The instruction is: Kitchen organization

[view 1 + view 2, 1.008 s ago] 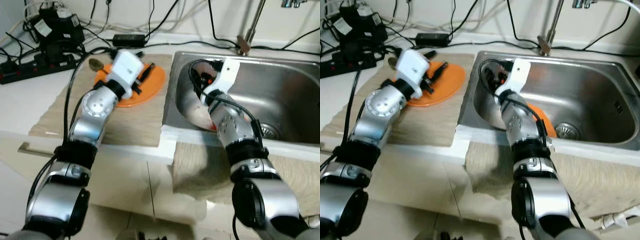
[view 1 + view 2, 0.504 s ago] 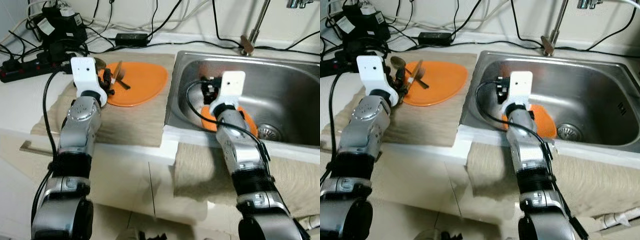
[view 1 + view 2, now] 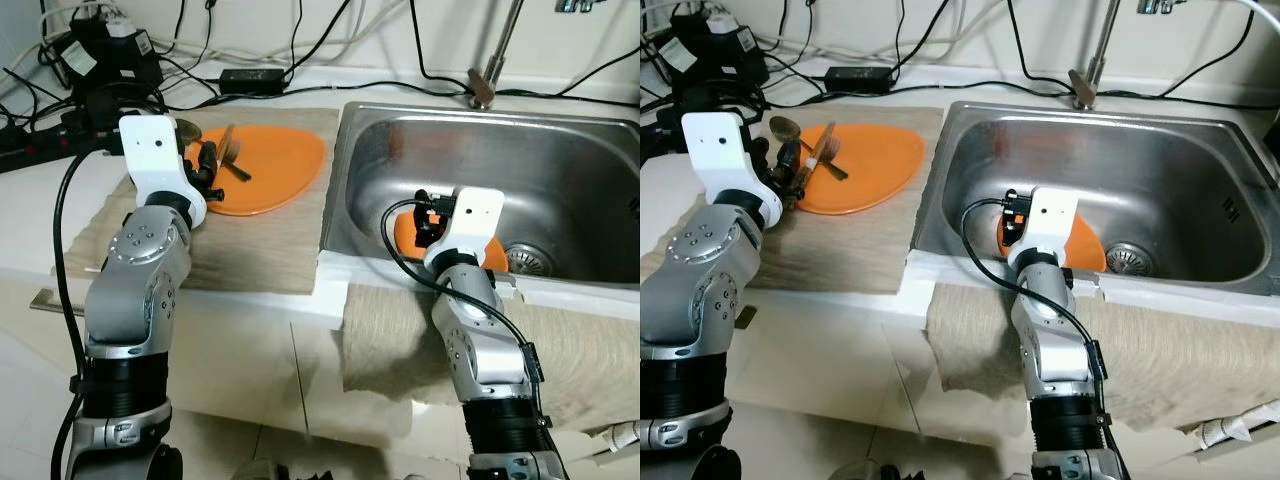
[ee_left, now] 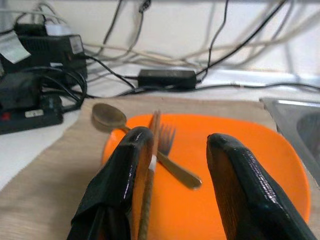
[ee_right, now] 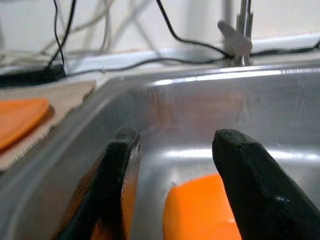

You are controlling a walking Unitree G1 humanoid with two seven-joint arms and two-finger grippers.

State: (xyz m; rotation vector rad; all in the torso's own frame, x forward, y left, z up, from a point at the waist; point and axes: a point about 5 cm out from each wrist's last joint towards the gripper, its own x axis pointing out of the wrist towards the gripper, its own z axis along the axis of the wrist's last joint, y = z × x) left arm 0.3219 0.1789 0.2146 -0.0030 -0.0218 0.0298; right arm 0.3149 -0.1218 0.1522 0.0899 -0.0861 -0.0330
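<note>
Left eye view: the flat orange plastic plate (image 3: 265, 168) lies on the woven beige mat (image 3: 240, 250) left of the stainless steel sink (image 3: 560, 180), carrying a metal fork (image 3: 232, 155) and a brown-handled utensil; placed so, it appears to be a staging spot for items awaiting sorting. The left gripper (image 3: 205, 172) hovers at the plate's left edge. A second orange dish (image 3: 405, 228) rests on the sink floor near the drain (image 3: 522, 258), largely hidden by the right wrist housing.

Right eye view: the right gripper (image 3: 1010, 222) sits low inside the sink, just beside the orange dish. A dull metal spoon (image 3: 785, 128) lies at the plate's far left rim.

Left wrist view: the left gripper's fingers (image 4: 122, 175) stand apart, holding nothing, astride the fork and the thin brown stick (image 4: 150, 170). The stick's lower end is cut off.

Right wrist view: the right gripper's fingers (image 5: 250, 180) are spread and empty above the dish. Whether they touch it cannot be determined; the dish's outline is blurred.
</note>
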